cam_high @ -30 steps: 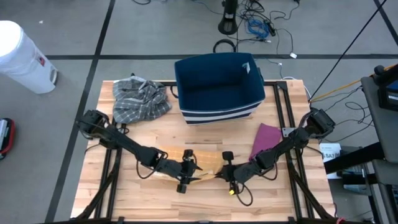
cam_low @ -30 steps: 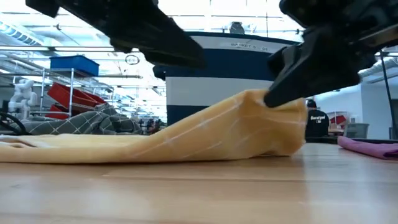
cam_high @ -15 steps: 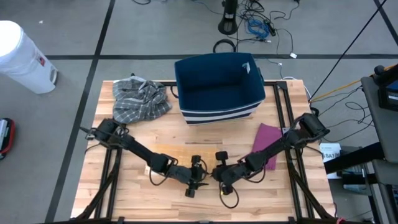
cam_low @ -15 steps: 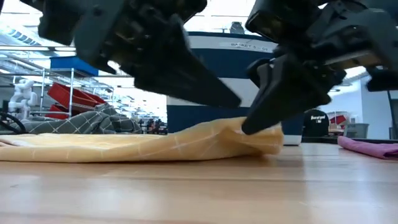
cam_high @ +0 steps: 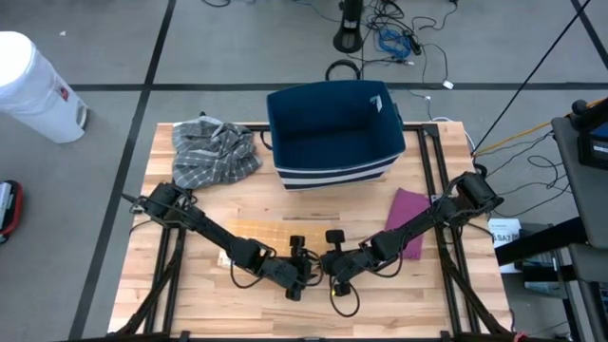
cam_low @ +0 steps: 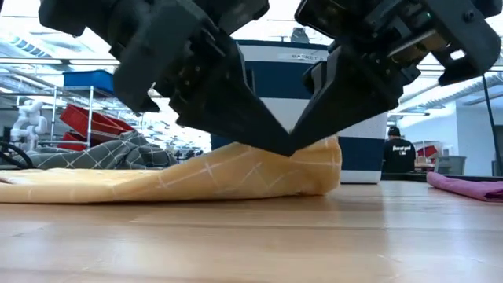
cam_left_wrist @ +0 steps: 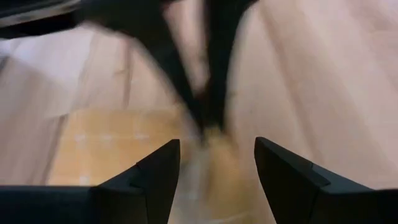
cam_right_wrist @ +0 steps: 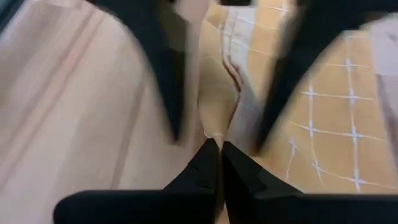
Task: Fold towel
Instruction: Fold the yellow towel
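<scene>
The yellow towel (cam_high: 256, 233) lies on the wooden surface (cam_high: 190, 304) at about 6 o'clock from the blue basket (cam_high: 332, 133), with one edge lifted up into a small hump. The right tool (cam_high: 332, 269) is pinched tight on that lifted edge, and the left tool (cam_high: 302, 271) is right beside it at its 9 o'clock with its fingers (cam_left_wrist: 155, 180) held apart. A grey checked cloth (cam_high: 214, 152) sits at 9 o'clock from the basket, and a purple cloth (cam_high: 407, 220) lies at about 5 o'clock from it.

Navy basket (cam_high: 332, 133), grey plaid cloth (cam_high: 214, 152) (crumpled), magenta cloth (cam_high: 408, 220).
</scene>
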